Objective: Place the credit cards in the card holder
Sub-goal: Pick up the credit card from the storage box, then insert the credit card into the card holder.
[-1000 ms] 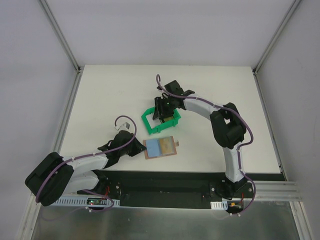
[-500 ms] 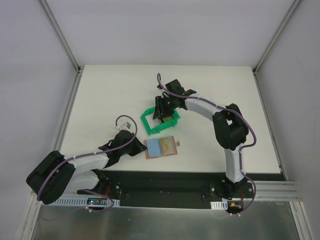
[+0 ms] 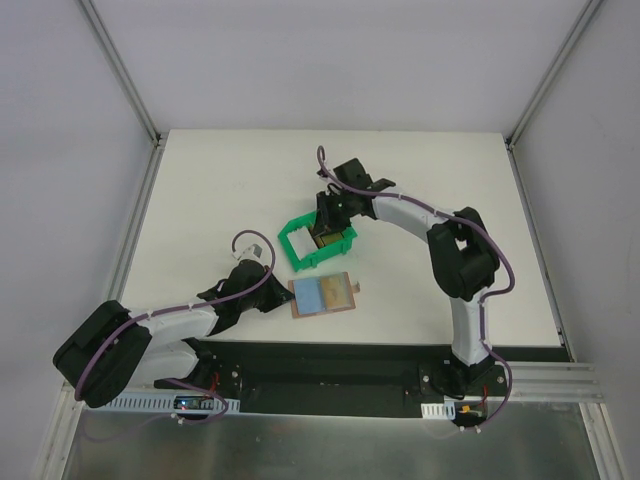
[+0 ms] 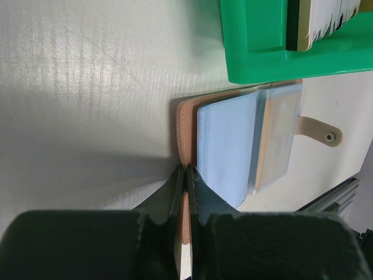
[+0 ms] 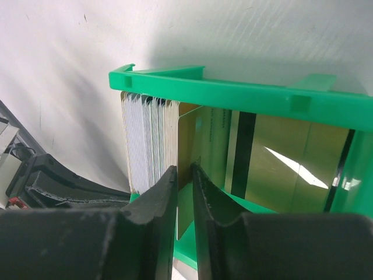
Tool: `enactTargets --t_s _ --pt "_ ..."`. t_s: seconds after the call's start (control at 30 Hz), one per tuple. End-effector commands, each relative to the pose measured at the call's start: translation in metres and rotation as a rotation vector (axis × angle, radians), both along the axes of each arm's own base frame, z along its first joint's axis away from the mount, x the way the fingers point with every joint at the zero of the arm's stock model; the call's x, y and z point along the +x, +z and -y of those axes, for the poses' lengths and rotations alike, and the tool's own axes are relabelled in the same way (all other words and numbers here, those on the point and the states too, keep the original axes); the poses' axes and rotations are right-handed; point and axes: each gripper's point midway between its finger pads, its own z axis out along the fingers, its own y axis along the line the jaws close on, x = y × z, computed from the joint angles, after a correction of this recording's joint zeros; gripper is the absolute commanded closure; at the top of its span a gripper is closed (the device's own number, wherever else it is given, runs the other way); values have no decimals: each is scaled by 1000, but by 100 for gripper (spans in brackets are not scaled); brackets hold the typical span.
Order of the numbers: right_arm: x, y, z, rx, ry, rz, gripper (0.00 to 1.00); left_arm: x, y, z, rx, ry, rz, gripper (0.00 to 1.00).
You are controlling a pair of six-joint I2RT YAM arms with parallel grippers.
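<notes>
The right gripper (image 5: pixel 183 175), reaching down into the bin (image 5: pixel 233 96), pinches the upright gold card (image 5: pixel 280 169). The left gripper (image 4: pixel 186 175) clamps the open card holder (image 4: pixel 227 140).

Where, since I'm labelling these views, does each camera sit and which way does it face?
Top external: above and behind, looking down at the table; both arms show.
Left wrist: on left arm, looking along jaws shut on the card holder.
Right wrist: on right arm, facing into the green bin; jaws flank a gold card.
Shared: all three show the green bin.
</notes>
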Motion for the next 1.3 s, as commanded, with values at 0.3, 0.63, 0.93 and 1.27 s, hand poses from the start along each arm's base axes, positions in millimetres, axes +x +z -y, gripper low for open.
enactTargets --t_s 0.3,0.63,0.93,1.27 --pt "12 44 8 18 -20 125 95 -5 -12 -8 58 -17 -30 100" --pt "29 78 26 -40 -126 280 100 -6 -13 -9 61 -20 -37 100" --pt "16 104 55 -445 -377 518 100 -4 -13 -8 64 -22 -38 100" --pt "3 113 77 -616 -558 649 100 -5 -13 -7 67 -32 -41 100"
